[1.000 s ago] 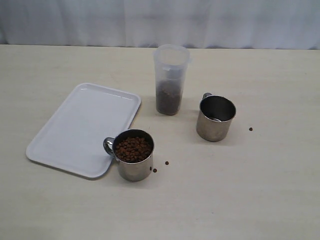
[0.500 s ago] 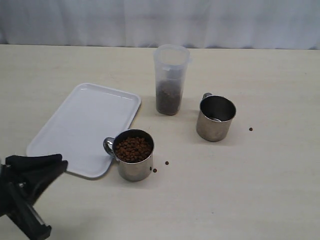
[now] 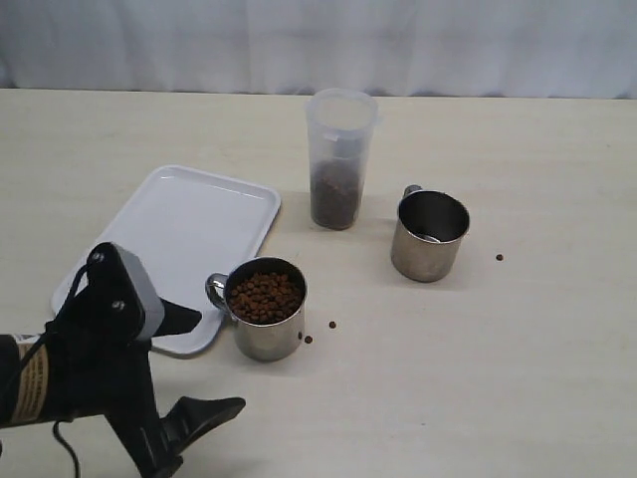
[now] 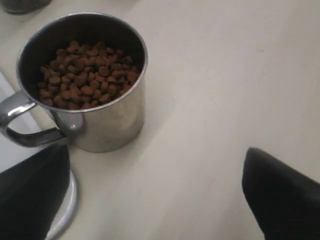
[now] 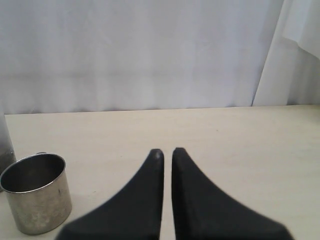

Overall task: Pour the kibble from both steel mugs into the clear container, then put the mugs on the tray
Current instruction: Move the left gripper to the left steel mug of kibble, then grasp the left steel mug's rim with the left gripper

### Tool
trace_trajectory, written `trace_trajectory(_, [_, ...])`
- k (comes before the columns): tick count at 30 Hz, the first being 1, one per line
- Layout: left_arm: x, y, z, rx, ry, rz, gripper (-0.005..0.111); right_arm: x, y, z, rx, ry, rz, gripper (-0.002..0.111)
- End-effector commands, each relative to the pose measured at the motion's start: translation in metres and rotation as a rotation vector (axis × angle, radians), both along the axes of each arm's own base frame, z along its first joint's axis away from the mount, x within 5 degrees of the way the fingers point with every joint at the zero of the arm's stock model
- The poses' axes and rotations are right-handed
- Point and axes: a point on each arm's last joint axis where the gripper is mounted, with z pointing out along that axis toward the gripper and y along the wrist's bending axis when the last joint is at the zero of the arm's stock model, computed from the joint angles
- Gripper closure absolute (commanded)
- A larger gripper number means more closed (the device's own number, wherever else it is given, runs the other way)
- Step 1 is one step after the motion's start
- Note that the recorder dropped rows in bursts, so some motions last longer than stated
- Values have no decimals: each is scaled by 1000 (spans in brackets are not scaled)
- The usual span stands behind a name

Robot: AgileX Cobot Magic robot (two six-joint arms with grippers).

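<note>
Left gripper (image 3: pixel 204 363) spread wide, empty, low near full steel mug (image 3: pixel 266 309), not touching it. Mug upright, long axis vertical, mouth up, kibble (image 3: pixel 264 296) near brim. Handle (image 3: pixel 214 291) points at tray (image 3: pixel 169 239), over its corner rim.

Risks, as I judge:
- Finger clips handle or tray rim, jolts mug, pellets spill.
- Shiny round wall slips in grip.

Loose pellets (image 3: pixel 331 325) lie beside it. Clear container (image 3: pixel 340 159) tall, narrow: pour may miss or topple it. Empty mug (image 3: pixel 429 236) beyond. Right gripper (image 5: pixel 165 151) closed, empty.
</note>
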Motion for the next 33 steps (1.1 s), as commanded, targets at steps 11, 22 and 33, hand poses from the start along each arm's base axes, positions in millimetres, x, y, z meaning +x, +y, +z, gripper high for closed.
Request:
trace_trajectory(11, [49, -16, -19, 138, 13, 9, 39, 0, 0, -1, -3, 4, 2, 104])
trace_trajectory(22, [70, -3, -26, -11, -65, -25, 39, 0, 0, -1, -3, 4, 2, 104])
trace_trajectory(33, [77, -13, -37, -35, -111, -129, 39, 0, 0, -1, -3, 4, 2, 104])
